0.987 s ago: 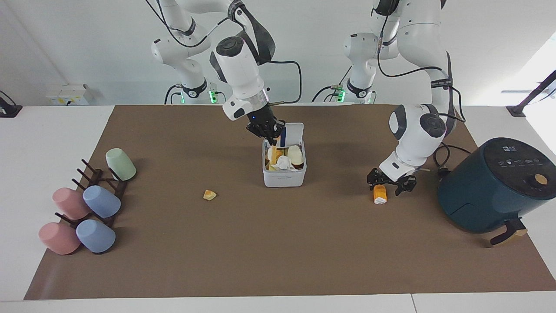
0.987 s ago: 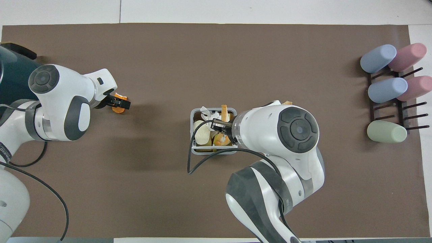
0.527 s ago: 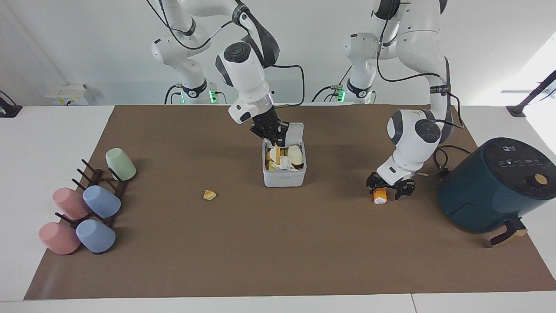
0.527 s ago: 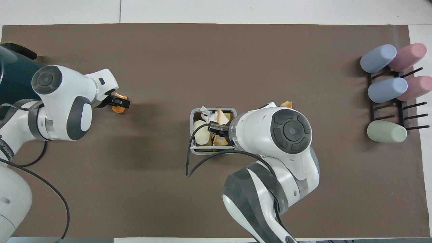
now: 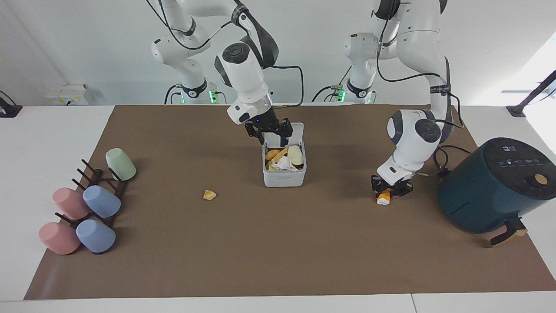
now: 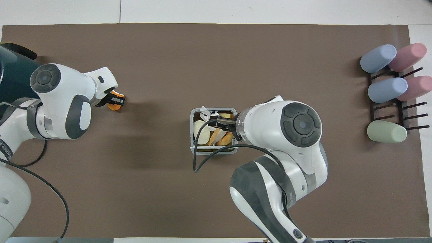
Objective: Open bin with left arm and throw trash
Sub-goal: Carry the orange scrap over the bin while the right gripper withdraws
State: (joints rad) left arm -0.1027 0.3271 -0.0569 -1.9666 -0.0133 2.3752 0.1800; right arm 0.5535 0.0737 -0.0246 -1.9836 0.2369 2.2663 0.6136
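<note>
The pale grey-white bin (image 5: 284,179) stands mid-table with its lid (image 5: 296,132) hinged up on the side nearer the robots. It holds several scraps, among them a pale bread wedge (image 5: 279,154). My right gripper (image 5: 271,131) hovers open and empty just over the bin's rim; it also shows in the overhead view (image 6: 216,123) over the bin (image 6: 193,116). My left gripper (image 5: 389,188) is down at the mat, shut on the orange stub (image 5: 382,198), near the air fryer; the overhead view shows the gripper (image 6: 117,100) and stub (image 6: 112,106). A yellowish chunk (image 5: 210,194) lies on the mat.
A big dark teal air fryer (image 5: 495,187) stands at the left arm's end of the table (image 6: 11,77). A dark rack with several pastel cups (image 5: 87,204) lies at the right arm's end (image 6: 391,91). A brown mat (image 5: 278,252) covers the table.
My right gripper let the bread wedge drop into the bin as it opened. My left gripper came down around the orange stub and closed on it.
</note>
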